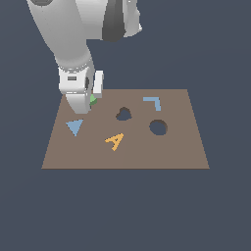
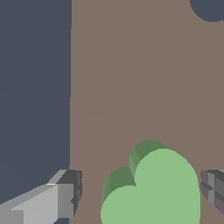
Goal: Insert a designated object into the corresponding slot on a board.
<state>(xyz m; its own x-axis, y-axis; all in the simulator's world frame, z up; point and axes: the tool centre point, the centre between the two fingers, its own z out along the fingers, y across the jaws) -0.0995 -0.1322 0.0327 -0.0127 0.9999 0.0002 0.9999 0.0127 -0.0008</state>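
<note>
Exterior view: the gripper (image 1: 90,100) stands low over the board (image 1: 125,154) near its far corner at about 10 o'clock from the heart-shaped slot (image 1: 123,114). The green heart block (image 1: 92,99) sits between the fingers on the board. Wrist view: both fingertips (image 2: 65,199) flank the block (image 2: 153,192) with visible gaps, jaws spread, not clamping. The blue triangle (image 1: 74,127) lies at the block's 7 o'clock.

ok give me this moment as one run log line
claw: open, straddling green heart block, gaps both sides | block: on board, not lifted | heart slot: empty | phase: pre-grasp
</note>
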